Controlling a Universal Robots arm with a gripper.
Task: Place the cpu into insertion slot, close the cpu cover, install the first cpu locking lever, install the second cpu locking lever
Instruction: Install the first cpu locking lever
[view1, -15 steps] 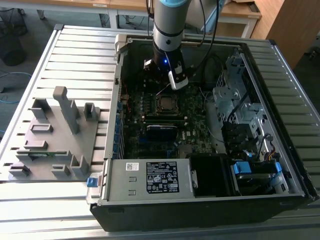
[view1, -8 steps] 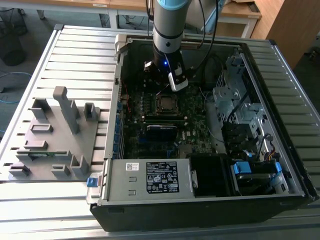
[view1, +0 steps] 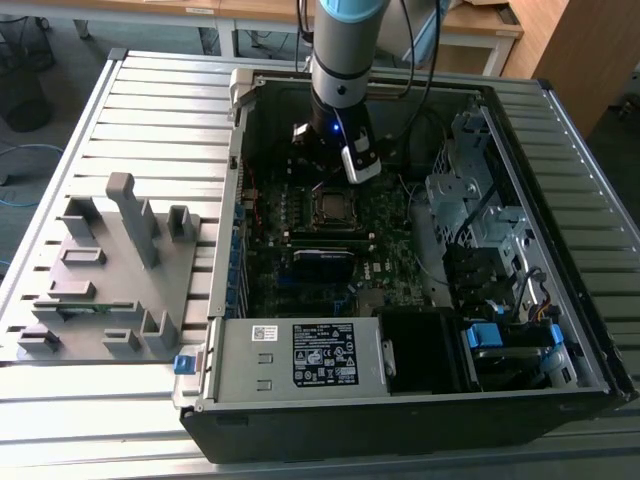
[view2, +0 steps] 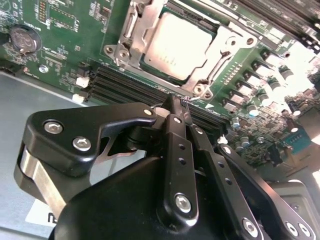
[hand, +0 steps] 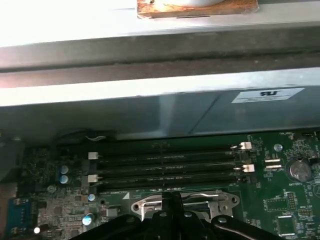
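Open computer case (view1: 420, 420) lying flat on a slatted metal table (view1: 150, 100), motherboard (view1: 300, 270) facing up. Arm (view1: 345, 45) reaching down into the case, above the processor area.

Cpu (view2: 177, 45) seated in the insertion slot (view2: 120, 51), dull silver top framed by the cpu cover (view2: 136, 37), which lies flat over the chip's edges. Thin wire locking lever (view2: 212, 70) running along one side of the cover and ending in a small hook just beside the fingertips.

Gripper (view2: 175, 101) closed, black fingers pressed together with no gap in both wrist views, tips down at the board between the socket and the memory slots (view2: 130, 87). Impossible to tell whether the lever's hook is pinched between the tips or merely touched.

Labels and writing: black printed label (view1: 325, 355) and a small white sticker (view1: 263, 333) on the grey power supply (view1: 235, 375) at the case's near edge in the exterior view; white sticker with dark print (hand: 267, 95) on the case's inner wall in the first wrist view; fine white lettering across the green board near the coin cell (view2: 24, 39).

Grey fixture plate (view1: 105, 280) with upright posts on the table, toward the exterior view's left, well apart from the socket.
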